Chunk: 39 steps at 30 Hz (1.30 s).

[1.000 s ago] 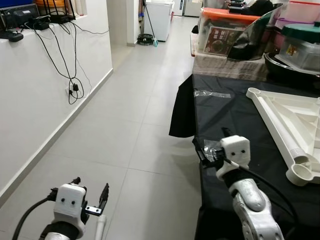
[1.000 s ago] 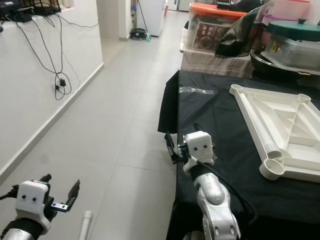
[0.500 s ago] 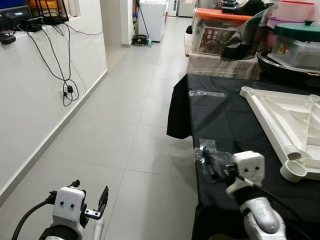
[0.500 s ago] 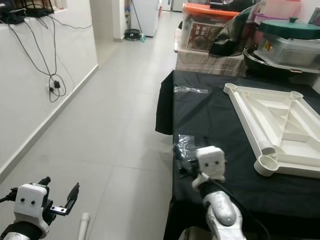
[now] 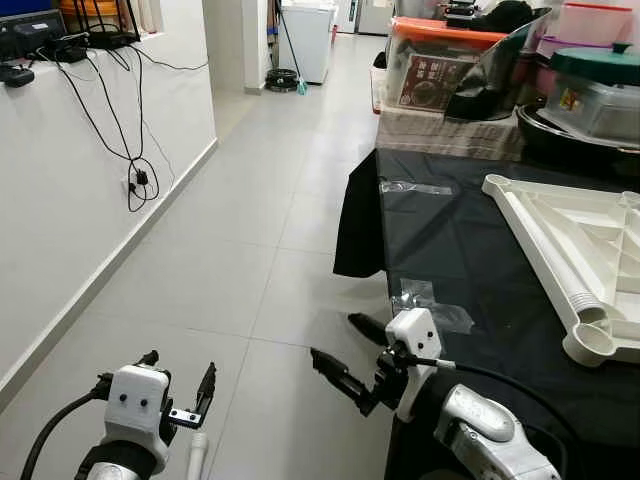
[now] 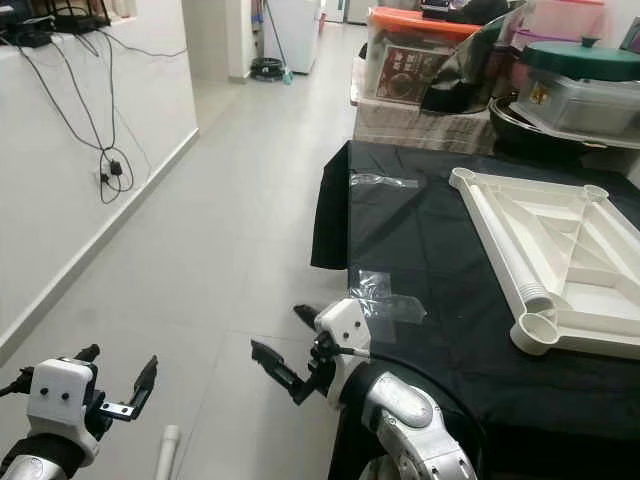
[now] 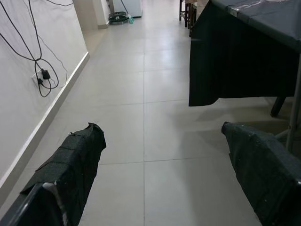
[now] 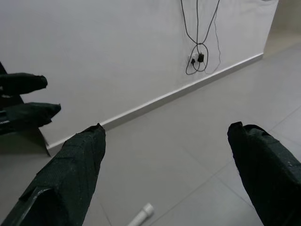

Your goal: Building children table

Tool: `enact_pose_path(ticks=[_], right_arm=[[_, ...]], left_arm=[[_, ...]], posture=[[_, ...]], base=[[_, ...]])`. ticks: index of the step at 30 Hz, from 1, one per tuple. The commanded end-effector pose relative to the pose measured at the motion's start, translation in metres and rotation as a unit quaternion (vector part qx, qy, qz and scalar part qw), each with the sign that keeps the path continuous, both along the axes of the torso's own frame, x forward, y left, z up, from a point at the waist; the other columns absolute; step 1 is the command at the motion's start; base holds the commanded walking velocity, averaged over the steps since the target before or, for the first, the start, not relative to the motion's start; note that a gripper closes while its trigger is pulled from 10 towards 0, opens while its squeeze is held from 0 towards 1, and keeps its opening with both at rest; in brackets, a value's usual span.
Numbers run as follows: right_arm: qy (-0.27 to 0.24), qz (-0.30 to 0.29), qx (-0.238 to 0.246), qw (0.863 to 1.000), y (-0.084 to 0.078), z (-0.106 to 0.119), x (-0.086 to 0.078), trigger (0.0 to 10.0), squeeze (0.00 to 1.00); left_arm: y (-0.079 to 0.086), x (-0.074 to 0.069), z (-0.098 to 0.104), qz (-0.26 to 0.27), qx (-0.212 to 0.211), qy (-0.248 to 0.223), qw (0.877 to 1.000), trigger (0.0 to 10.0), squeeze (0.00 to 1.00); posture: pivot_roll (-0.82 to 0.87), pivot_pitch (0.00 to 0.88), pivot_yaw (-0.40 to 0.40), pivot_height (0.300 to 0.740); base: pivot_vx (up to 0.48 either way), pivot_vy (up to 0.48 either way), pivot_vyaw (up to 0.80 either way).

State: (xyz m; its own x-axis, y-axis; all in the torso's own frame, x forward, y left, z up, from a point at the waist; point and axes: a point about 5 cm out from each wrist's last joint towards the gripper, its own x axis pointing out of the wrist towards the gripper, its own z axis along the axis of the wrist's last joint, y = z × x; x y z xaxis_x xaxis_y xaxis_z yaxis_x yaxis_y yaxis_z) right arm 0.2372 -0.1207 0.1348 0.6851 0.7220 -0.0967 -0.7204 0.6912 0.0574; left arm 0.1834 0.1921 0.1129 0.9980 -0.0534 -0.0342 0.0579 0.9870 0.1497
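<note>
Right gripper (image 5: 345,360) hung off the black-clothed table's (image 5: 470,250) near left edge, over the floor, fingers spread, holding nothing. Left gripper (image 5: 180,385) sat low at near left, fingers apart, empty. White children's table top (image 5: 570,235) lay upside down on the cloth, far right. Clear tape lay near the table edge, just beyond the right gripper.

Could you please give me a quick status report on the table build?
Right gripper open, empty, off the table edge over the floor. Left gripper open, low. White tabletop upside down on black cloth, untouched. Clear tape near cloth edge.
</note>
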Motion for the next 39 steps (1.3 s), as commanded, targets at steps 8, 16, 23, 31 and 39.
enact_pose_path(ticks=[8,16,23,31,39], right_arm=[[0.079,0.091,0.005,0.993,0.005,-0.011,-0.008,10.0,0.0],[0.119,0.155,0.008,0.981,0.005,-0.009,-0.015,10.0,0.0],[0.17,0.152,-0.061,0.972,-0.004,-0.029,-0.011,10.0,0.0],[0.164,0.074,-0.142,0.973,-0.018,-0.043,0.011,10.0,0.0],[0.13,-0.113,-0.226,0.959,-0.043,-0.051,0.049,10.0,0.0]], left_arm=[[0.001,0.001,-0.003,0.001,0.001,0.007,1.0,10.0,0.0],[-0.002,0.004,-0.005,-0.007,0.0,0.009,1.0,10.0,0.0],[-0.003,0.005,-0.005,-0.005,-0.001,0.007,1.0,10.0,0.0],[-0.002,0.005,-0.006,-0.001,0.001,0.008,1.0,10.0,0.0],[-0.002,0.007,-0.007,0.003,0.005,0.009,1.0,10.0,0.0]], posture=[[0.03,0.0,-0.078,0.681],[0.03,0.0,-0.08,0.636],[0.03,0.0,-0.09,0.611],[0.03,0.0,-0.096,0.581],[0.03,0.0,-0.093,0.551]], base=[[0.0,0.0,0.0],[0.0,0.0,0.0],[0.0,0.0,0.0],[0.0,0.0,0.0],[0.0,0.0,0.0]])
